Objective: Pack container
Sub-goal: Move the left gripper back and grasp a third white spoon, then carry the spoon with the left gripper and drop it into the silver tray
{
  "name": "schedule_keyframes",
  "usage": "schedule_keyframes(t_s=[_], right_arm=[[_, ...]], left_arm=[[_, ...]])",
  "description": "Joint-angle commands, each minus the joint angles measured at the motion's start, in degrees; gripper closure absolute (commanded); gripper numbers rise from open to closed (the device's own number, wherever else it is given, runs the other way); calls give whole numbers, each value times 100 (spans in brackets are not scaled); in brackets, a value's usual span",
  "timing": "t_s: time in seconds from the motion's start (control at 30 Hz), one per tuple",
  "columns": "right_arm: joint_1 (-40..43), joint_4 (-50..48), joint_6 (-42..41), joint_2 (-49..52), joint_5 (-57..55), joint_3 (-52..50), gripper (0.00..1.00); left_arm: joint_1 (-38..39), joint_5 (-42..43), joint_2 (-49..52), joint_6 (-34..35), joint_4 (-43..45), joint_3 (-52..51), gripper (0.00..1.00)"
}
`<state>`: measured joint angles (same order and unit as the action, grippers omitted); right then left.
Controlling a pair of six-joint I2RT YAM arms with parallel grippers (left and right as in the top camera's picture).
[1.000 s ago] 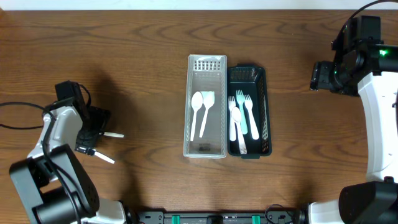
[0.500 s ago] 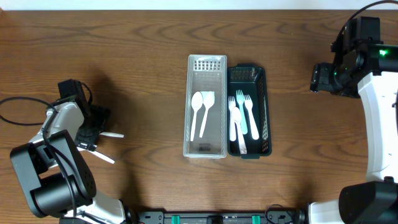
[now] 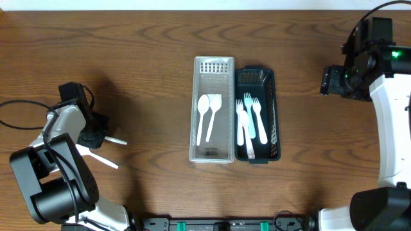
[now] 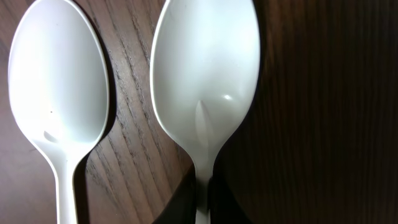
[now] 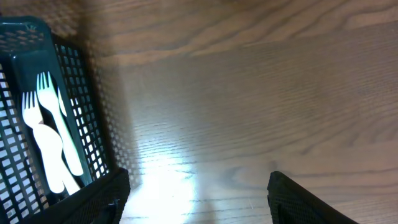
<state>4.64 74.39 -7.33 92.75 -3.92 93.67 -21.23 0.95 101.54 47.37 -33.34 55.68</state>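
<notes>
Two white plastic spoons lie on the wood table at the left. My left gripper [image 4: 202, 202] is shut on the thin handle of one spoon [image 4: 205, 81], whose bowl fills the left wrist view. The other spoon [image 4: 56, 93] lies just beside it, free. From overhead, the left gripper [image 3: 93, 136] sits over the held spoon [image 3: 117, 140], with the loose spoon [image 3: 103, 160] below it. The clear tray [image 3: 193, 109] holds two white spoons [image 3: 205, 115]. The dark green basket [image 3: 275, 115] holds several forks [image 3: 247, 122]. My right gripper [image 3: 331, 80] hangs open and empty, right of the basket.
In the right wrist view, the basket [image 5: 93, 124] with its forks [image 5: 50, 137] is at the left, and bare wood lies between the open right gripper's [image 5: 199, 199] fingers. A black cable [image 3: 19, 115] loops near the left arm.
My left gripper has gone from open to shut on the spoon handle, shifting slightly. The right arm has not moved.
</notes>
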Motion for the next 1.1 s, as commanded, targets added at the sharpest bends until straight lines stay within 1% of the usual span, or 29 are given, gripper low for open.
schedule_keyframes(t_s=[0.0,0.1,0.23,0.37,0.5,0.7,0.87,0.97,1.07], right_arm=[[33,20,57,-4,-61,-9,26],[33,20,55,-4,-61,-9,26],[33,13,57,-4,-61,-9,26],[33,-33,57,-4,-61,-9,26],[33,-92,55,-4,-59,-9,26],[33,-205,57,-4,-59,-9,25],[33,-232,57,-4,-57,-9,25],[33,-236,57,-4,-57,-9,25],[33,-236,57,-4,-57,-9,25]], left_arm=[[2,160,337,-20,0,-136,94],[4,162,323,-28,-39,-131,95],[48,164,168,-273,-330,37,94],[310,162,-162,-940,-748,437,94],[866,162,-612,-1451,-1325,935,94],[2181,164,-1191,-2282,-1987,1646,94],[3641,166,-1408,-2885,-2253,2098,94],[4529,166,-1399,-2942,-2197,2208,94],[5388,164,-1305,-2935,-1906,2208,94]])
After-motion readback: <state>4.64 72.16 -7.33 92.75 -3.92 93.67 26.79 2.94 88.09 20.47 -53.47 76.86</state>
